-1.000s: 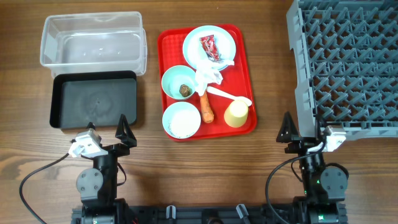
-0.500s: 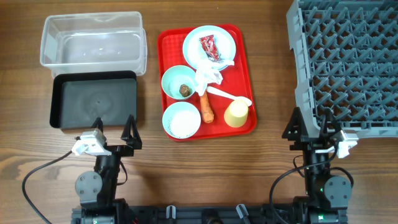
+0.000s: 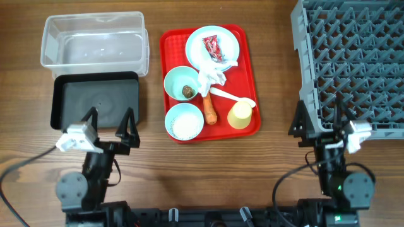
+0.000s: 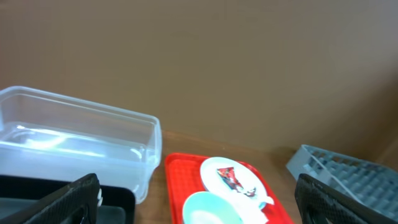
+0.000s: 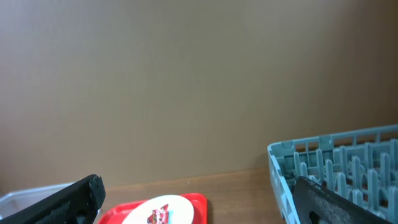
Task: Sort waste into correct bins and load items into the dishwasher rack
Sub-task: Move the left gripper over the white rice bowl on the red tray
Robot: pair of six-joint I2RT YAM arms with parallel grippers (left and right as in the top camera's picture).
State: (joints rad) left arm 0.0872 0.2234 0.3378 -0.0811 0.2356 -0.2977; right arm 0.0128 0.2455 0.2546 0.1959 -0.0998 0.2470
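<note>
Overhead: left end effector [image 3: 108, 121] has its fingers spread wide and holds nothing; the tips sit over the near edge of the black tray [image 3: 95, 94], contact hard to judge from above. Right end effector [image 3: 319, 122] is equally wide apart and empty, at the near left corner of the grey dishwasher rack [image 3: 353, 63], one finger seemingly overlapping its wall. The clear tub [image 3: 95, 41] lies just behind the black tray. The red serving tray [image 3: 165, 82] sits mid-surface between bins and rack. On it: pale blue plate [image 3: 196, 44] with the red wrapper [image 3: 213, 48]; white tissue [image 3: 212, 75] at the plate's near rim; pale green bowl [image 3: 169, 81] holding the brown lump [image 3: 187, 91]; light blue bowl [image 3: 169, 123] filled with rice [image 3: 184, 123]; carrot piece [image 3: 209, 108] between the bowls and the yellow cup [image 3: 240, 115], which stands mouth-down; white spoon [image 3: 233, 96] just behind the cup. Left wrist: dark fingers [image 4: 68, 199] at both lower corners, well apart, nothing between them; tub, black tray, red tray and plate lie ahead. Right wrist: fingers [image 5: 62, 199] likewise apart and empty; rack corner ahead to the right, red tray edge low centre.
</note>
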